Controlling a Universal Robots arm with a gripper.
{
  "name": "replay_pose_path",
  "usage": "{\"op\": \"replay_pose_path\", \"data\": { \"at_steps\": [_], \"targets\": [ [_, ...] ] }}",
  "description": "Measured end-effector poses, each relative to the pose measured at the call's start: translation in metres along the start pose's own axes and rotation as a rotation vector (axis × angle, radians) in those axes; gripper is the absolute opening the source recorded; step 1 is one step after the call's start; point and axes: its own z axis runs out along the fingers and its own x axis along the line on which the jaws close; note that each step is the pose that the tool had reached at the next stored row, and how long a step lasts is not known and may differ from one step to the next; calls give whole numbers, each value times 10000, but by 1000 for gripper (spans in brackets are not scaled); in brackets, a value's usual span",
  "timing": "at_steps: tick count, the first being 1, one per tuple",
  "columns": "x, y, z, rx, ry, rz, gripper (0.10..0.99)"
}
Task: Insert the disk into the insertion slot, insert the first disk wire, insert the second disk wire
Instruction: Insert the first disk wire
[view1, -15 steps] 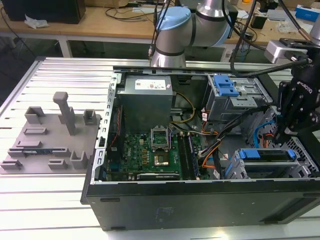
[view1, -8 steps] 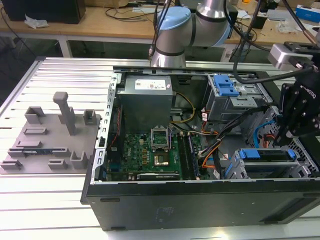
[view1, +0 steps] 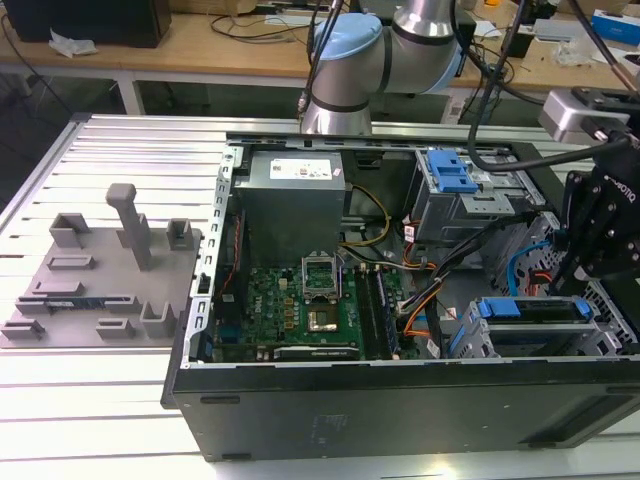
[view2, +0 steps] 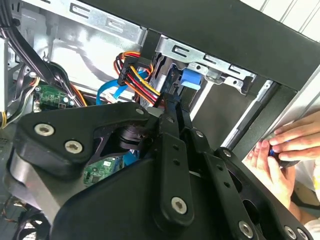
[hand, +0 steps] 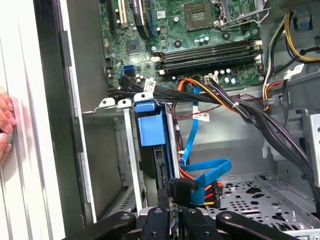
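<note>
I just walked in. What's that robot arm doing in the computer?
The robot arm is working inside the open black computer case. The disk in its bright blue plastic carrier already sits in the perforated grey metal drive cage. The black gripper is right at a black plug with red, orange and yellow wires. A person's hand is at the case's edge.

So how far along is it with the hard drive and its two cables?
Done: the hard drive in its bright blue plastic carrier sits inside the grey sheet-metal drive cage. In hand: the gripper is at a black connector with red, orange and yellow wires, beside the drive's end. Left: whether either wire is plugged in, I cannot tell.
</note>
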Motion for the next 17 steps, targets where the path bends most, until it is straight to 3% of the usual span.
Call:
{"op": "replay_pose_path", "data": {
  "at_steps": [17],
  "targets": [
    [-2, -1, 19, 38, 96, 130, 165]
  ]
}}
